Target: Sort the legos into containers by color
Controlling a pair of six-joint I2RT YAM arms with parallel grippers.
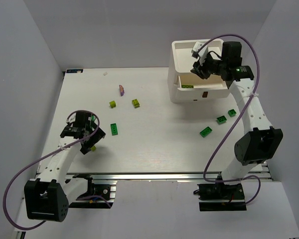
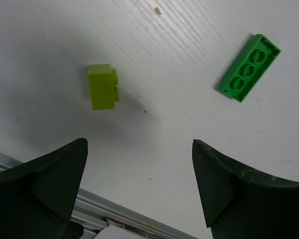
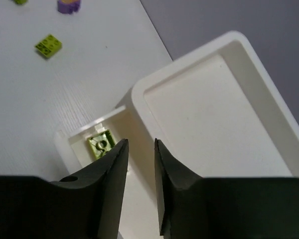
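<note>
Ahead of left gripper (image 2: 139,149), wide open and empty, lime brick (image 2: 103,86) sits left of centre, long axis across closing line. Right gripper (image 3: 140,147) slightly open, empty, over box (image 3: 214,114).

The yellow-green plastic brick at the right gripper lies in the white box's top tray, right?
No. The right wrist view shows the yellow-green plastic brick at the right gripper lying in the pulled-out white drawer below the square top tray.

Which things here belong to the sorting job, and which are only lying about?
Job: green studded plastic bricks; yellow-green plastic bricks; purple plastic piece; white plastic drawer unit.
Lying about: tiny white scrap, far edge; small blue-and-white label, far left corner.
</note>
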